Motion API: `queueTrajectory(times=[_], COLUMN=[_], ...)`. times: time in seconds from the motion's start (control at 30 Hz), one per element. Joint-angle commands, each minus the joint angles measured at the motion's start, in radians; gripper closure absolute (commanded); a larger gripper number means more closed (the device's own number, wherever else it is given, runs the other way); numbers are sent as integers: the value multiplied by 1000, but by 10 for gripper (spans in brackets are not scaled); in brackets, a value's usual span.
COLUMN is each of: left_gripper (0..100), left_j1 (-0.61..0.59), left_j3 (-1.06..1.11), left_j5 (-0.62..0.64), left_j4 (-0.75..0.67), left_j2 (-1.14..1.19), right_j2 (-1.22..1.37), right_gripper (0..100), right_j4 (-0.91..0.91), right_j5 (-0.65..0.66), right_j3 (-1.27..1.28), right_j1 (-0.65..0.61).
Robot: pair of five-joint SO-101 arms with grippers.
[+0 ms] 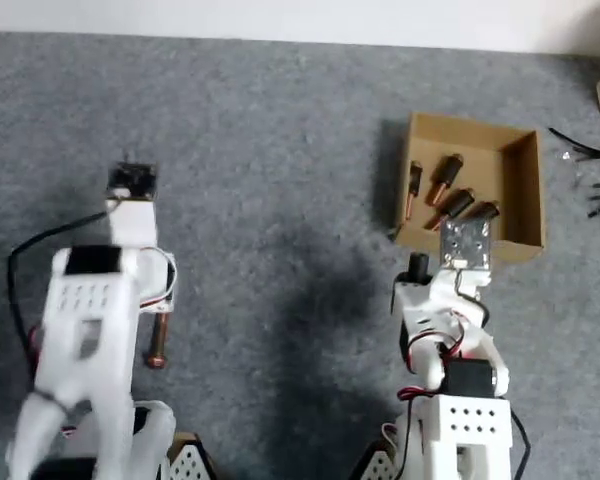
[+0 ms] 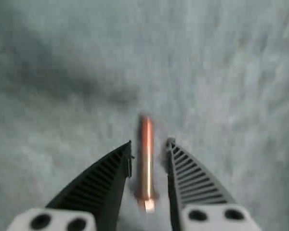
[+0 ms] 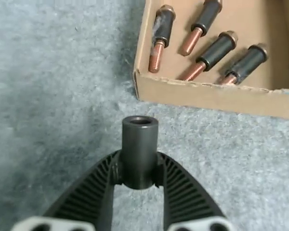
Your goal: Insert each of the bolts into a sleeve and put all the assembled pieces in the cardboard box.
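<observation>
1. Four assembled pieces [image 3: 216, 50] are already laid in the cardboard box [image 3: 207, 96], which is seen a little beyond the fingertips of the right gripper [image 3: 138, 168].
2. A fifth sleeve [image 3: 139, 144] is clamped upright between the right gripper's fingers. Its open bore is raised above the fingertips, and no bolt is seen inside it.
3. One loose bolt [image 2: 146, 154] is seen lying on the grey carpet [image 2: 62, 96], in the gap between the fingers of the left gripper [image 2: 149, 147]. Its head is toward the palm and its tip reaches past the fingertips.
4. The left fingers are set narrowly apart on either side of the shank. A sliver of carpet is visible between each finger and the bolt, so the bolt is judged not yet gripped.
5. The task is judged nearly complete. This bolt remains to be picked up and fed into the held sleeve, and the fifth piece remains to be placed in the box.
</observation>
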Motion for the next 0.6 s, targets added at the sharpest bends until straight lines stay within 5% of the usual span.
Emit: queueTrajectory(times=[0.0, 0.2, 0.57], left_gripper=[878, 967, 877], left_j1=[1, -67, -113], left_j3=[-51, 28, 133], left_j5=[-8, -9, -9], left_j4=[35, 6, -72], left_j2=[81, 77, 85], right_j2=[-13, -13, -13], right_gripper=[993, 993, 993], right_j4=[-41, -42, -41], right_j5=[9, 9, 9], right_j3=[5, 10, 12], right_j1=[10, 10, 10])
